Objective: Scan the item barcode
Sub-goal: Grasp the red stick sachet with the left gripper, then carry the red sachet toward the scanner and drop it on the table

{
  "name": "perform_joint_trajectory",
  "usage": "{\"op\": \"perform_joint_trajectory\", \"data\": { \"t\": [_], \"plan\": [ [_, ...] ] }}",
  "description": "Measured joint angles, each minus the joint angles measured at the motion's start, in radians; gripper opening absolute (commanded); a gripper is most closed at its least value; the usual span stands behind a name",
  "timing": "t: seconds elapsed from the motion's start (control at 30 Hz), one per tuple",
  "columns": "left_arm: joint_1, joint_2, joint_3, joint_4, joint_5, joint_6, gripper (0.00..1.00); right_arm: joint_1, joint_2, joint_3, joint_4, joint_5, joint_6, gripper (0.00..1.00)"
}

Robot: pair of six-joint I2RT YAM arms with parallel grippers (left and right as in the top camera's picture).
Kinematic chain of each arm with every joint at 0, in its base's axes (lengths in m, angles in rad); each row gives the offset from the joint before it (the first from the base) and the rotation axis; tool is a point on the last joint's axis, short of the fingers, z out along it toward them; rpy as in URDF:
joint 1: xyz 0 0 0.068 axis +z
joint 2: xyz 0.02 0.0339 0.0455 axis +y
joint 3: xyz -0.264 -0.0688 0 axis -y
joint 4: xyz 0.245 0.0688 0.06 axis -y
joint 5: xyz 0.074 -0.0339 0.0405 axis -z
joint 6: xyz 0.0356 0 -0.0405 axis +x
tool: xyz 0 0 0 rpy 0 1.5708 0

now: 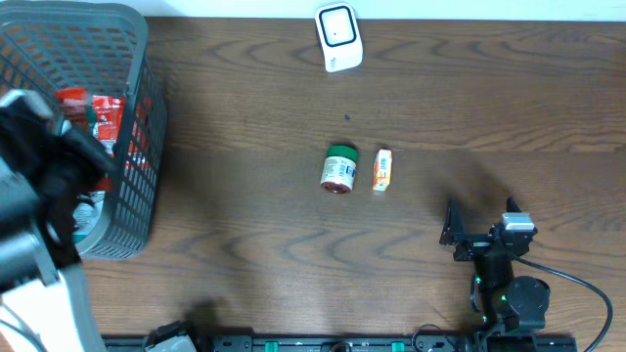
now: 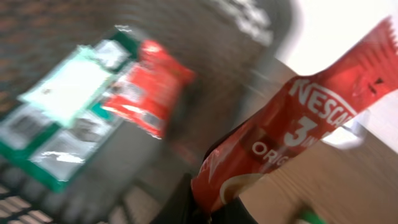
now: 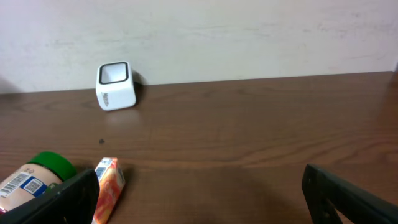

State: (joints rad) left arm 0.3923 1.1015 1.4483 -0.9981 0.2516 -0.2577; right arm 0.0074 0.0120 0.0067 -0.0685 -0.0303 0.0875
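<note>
Sachet [image 2: 280, 143]: red Nescafé stick, above grey basket [image 1: 147, 117]
Left gripper [image 2: 210, 210]: fingers clamped tight on it
Right gripper [image 1: 481, 225]: fingers spread wide, empty
Scanner [image 1: 338, 37]: white, well apart from basket

red sachet [image 2: 292, 124] printed "NESCA", "3", "ORIG"

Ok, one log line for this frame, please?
left gripper: shut on Nescafe sachet, at basket | right gripper: open, empty | scanner: far edge, scan not yet done
</note>
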Motion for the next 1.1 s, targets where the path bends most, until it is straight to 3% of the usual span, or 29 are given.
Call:
{"op": "perform_joint_trajectory", "data": {
  "t": [0.23, 0.53, 1.1],
  "plan": [
    [-0.245, -0.068, -0.002, -0.073, 0.014, -0.009, 0.07, 0.000, 0.000, 0.000, 0.000, 0.000, 0.000, 0.99],
    [-0.500, 0.027, -0.038, -0.091, 0.016, -0.054, 0.07, 0.000, 0.000, 0.000, 0.000, 0.000, 0.000, 0.99],
    [-0.766, 0.377, -0.040, -0.025, -0.004, -0.133, 0.08, 0.000, 0.000, 0.000, 0.000, 0.000, 0.000, 0.99]
  ]
}}
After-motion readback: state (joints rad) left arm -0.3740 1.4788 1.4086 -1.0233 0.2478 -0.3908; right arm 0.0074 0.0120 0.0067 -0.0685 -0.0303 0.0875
